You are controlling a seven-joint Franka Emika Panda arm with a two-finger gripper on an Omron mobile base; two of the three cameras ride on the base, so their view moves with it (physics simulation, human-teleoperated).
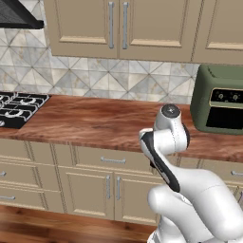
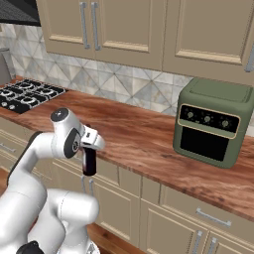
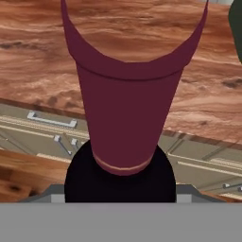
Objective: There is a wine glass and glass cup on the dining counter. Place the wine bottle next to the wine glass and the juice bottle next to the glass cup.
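Note:
My gripper (image 2: 90,148) is shut on the wine bottle (image 2: 89,163), a slim dark bottle hanging below the hand, in front of the wall counter's edge and above the lower cabinets. In the hand view its dark red neck (image 3: 127,118) rises up the middle from the black shoulder at the bottom, hiding my fingertips. The bottle is off every surface. The wine glass, glass cup, juice bottle and dining counter are out of view.
Ahead runs a wall counter (image 1: 95,121) with a reddish wood top. A green toaster oven (image 2: 213,121) stands at its right and a black gas hob (image 1: 19,108) at its left. Beige cabinets (image 1: 118,23) hang above, and drawers (image 1: 111,161) sit below.

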